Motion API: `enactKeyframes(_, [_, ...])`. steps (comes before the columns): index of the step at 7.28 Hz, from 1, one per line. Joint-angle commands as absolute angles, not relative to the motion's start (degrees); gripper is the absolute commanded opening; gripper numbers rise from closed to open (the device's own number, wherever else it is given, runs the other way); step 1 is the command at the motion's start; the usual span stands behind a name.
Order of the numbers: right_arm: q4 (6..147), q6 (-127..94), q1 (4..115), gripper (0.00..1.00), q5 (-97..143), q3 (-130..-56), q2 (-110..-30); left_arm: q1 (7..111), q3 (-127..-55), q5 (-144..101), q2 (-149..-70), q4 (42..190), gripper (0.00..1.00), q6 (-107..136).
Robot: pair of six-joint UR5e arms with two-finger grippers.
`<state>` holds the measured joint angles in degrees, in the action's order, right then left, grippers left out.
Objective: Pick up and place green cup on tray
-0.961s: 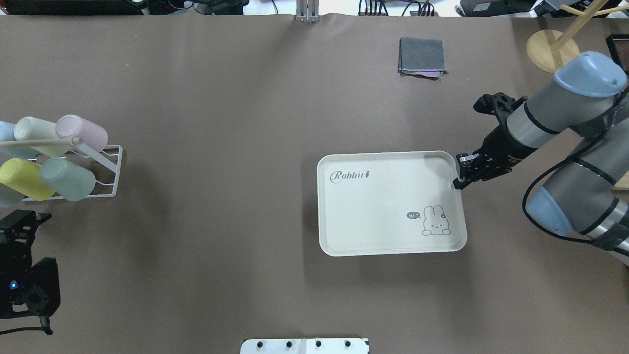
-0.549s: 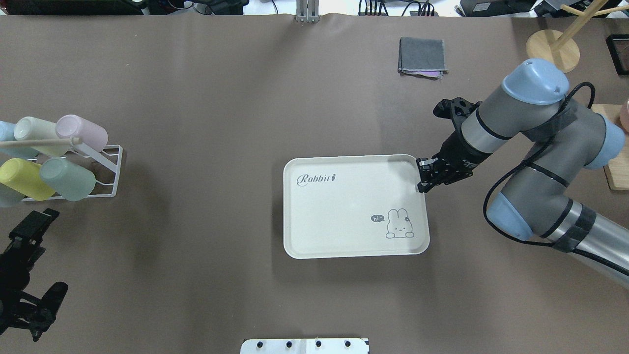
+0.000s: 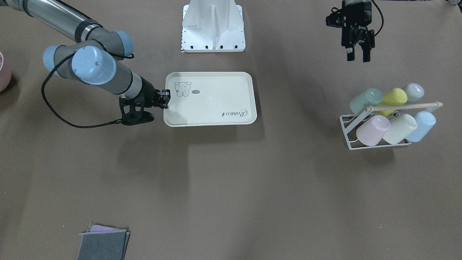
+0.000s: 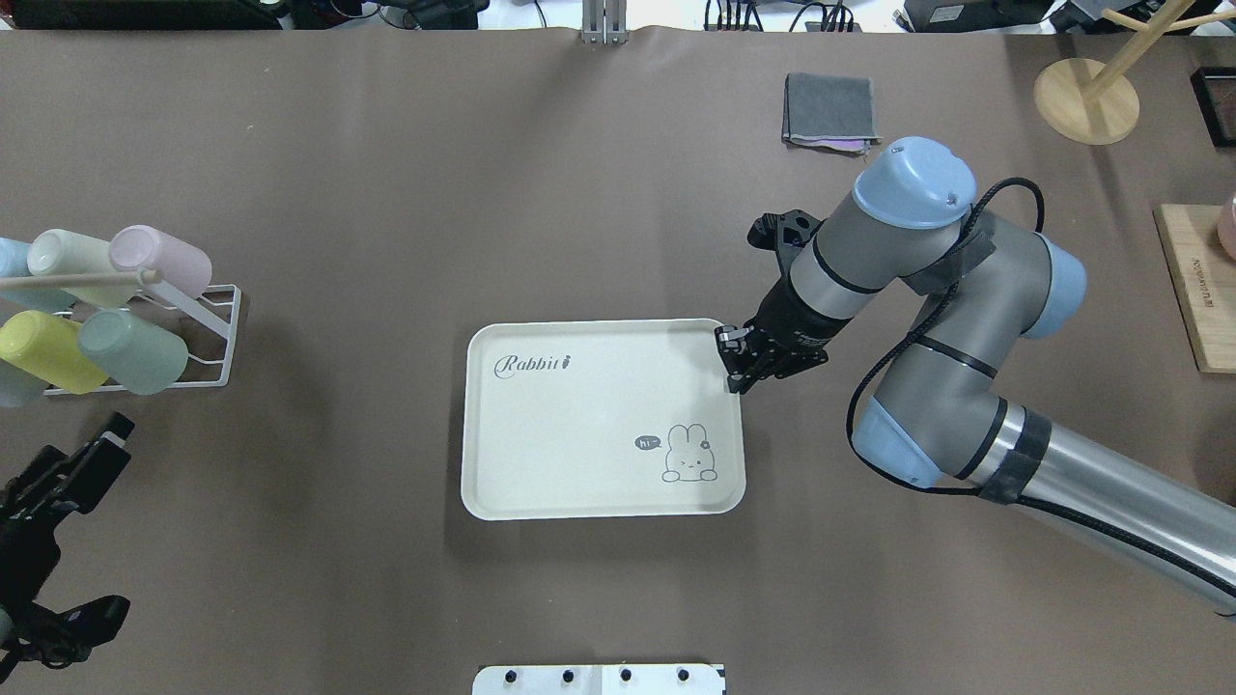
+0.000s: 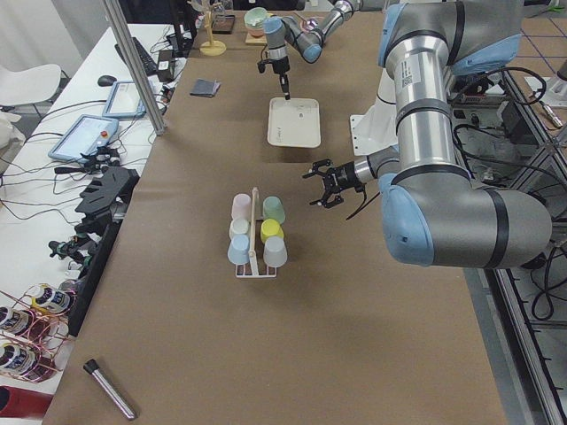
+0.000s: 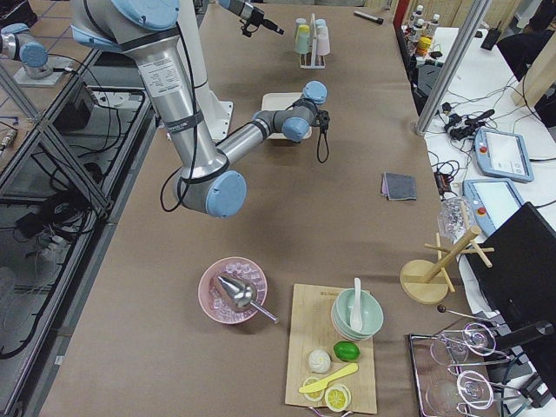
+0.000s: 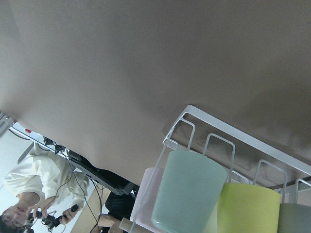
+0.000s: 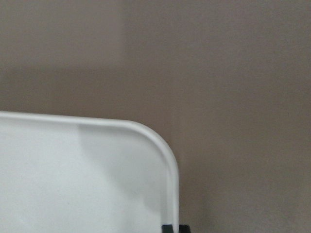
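Observation:
The green cup [image 4: 132,352], pale mint, lies on its side in the lower row of a white wire rack [image 4: 208,333], beside a yellow-green cup [image 4: 43,350]. It also shows in the front view [image 3: 365,100] and the left wrist view [image 7: 187,191]. The cream tray [image 4: 579,434] with the bunny drawing and "Rabbit" print is held level above the table's middle. My right gripper [image 4: 736,367] is shut on the tray's right rim near its far corner [image 8: 165,160]. My left gripper [image 3: 357,57] is open and empty, hovering near the rack on the robot's side.
The rack holds several other pastel cups under a wooden rod [image 3: 402,106]. A folded grey cloth [image 4: 830,111] lies at the far side. A wooden stand [image 4: 1086,97] and wooden board [image 4: 1197,290] are at the right. A white base plate [image 4: 599,679] sits at the near edge.
My right gripper has carried the tray leftward through the air toward the table's middle. My left gripper has shifted a little and turned a lot near the rack.

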<state>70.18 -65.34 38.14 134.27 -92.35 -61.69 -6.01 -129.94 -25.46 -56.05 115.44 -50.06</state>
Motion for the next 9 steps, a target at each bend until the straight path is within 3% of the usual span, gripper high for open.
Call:
enactKeyframes(1, [70.05, -66.45, 35.95, 0.0, 132.81, -89.31, -57.85, -6.07, -126.85, -25.13, -56.6, 115.4, 0.97, -52.9])
enactKeyframes(5, [69.79, -66.45, 34.1, 0.0, 132.01, -83.15, -52.3, -4.23, -121.82, -26.63, -59.67, 115.49, 0.97, -54.49])
enactKeyframes(9, [69.78, -66.45, 32.78, 0.0, 130.96, -83.14, -52.21, 0.26, -119.27, -31.01, -61.26, 116.8, 0.97, -55.46])
